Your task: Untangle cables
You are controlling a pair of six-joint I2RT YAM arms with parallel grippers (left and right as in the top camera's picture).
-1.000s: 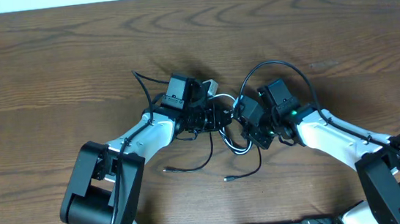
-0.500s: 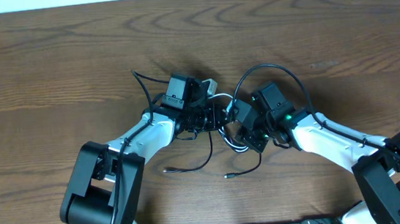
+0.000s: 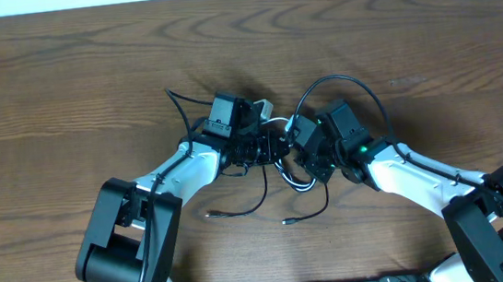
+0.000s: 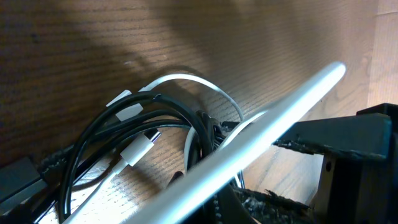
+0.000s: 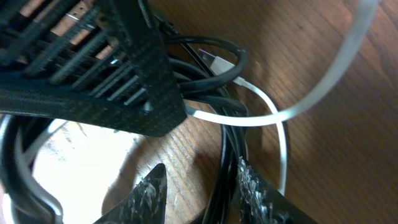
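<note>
The cables lie in a knot (image 3: 288, 163) at the table's middle, between my two grippers. The black cable (image 4: 118, 118) loops in several strands, and its two plug ends (image 3: 210, 214) trail toward the front. The white cable (image 4: 138, 149) shows a plug among the black loops. One taut white strand (image 5: 273, 115) runs to the tip of my left gripper (image 3: 272, 146), which is shut on it. My right gripper (image 5: 199, 193) is open just above the wood. Black strands (image 5: 227, 162) run between its fingers, against the right one (image 5: 255, 190).
The two grippers almost touch, and the left one's finger (image 5: 124, 81) fills the top of the right wrist view. A thick black arm cable (image 3: 338, 82) arcs behind the right wrist. Bare wooden table (image 3: 60, 76) lies all around.
My right gripper has shifted a little left and back, closer to the left gripper and the knot. The left arm has not moved.
</note>
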